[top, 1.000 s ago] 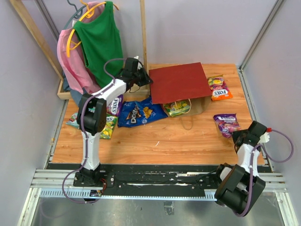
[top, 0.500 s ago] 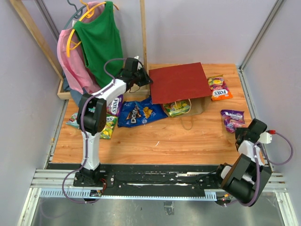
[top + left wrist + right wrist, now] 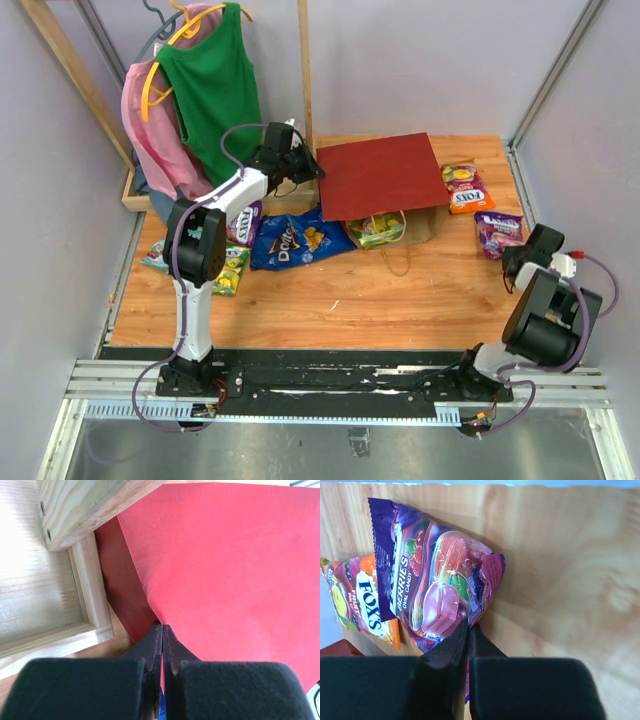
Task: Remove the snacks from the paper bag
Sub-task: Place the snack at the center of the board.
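The red paper bag (image 3: 380, 175) lies on its side at the back of the table, its brown mouth facing the near side. My left gripper (image 3: 312, 172) is shut on its far-left corner, with the red paper (image 3: 225, 555) pinched between the fingertips of that gripper (image 3: 162, 627). A green-yellow packet (image 3: 375, 230) sits in the bag's mouth. My right gripper (image 3: 512, 252) is shut on the edge of a purple candy bag (image 3: 498, 232) at the right side of the table; this gripper (image 3: 468, 625) holds the purple bag (image 3: 435, 590) beside an orange Fox's packet (image 3: 362, 600).
A blue Doritos bag (image 3: 290, 240), a purple packet (image 3: 243, 222), a green-yellow packet (image 3: 230, 270) and a teal packet (image 3: 155, 257) lie left of the paper bag. The orange Fox's packet (image 3: 463, 188) lies at the back right. A wooden rack (image 3: 75, 510) with green and pink garments (image 3: 210, 90) stands back left.
My right gripper has carried the purple candy bag away from the near right toward the back right, close to the orange packet. The left arm and the paper bag have not moved.
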Robot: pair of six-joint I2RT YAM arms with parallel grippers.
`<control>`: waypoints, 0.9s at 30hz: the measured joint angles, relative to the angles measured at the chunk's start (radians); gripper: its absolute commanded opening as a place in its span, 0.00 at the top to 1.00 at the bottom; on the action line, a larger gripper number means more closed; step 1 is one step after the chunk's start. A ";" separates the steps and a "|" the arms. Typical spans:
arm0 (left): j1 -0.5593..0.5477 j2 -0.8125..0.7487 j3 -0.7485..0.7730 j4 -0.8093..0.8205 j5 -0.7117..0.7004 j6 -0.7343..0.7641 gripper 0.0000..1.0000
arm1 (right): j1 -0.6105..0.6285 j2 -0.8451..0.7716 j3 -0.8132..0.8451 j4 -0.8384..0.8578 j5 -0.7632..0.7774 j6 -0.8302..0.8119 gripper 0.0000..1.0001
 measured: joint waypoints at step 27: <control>0.002 0.000 0.000 0.000 0.004 0.003 0.99 | 0.265 -0.163 0.212 -0.150 -0.010 -0.298 0.02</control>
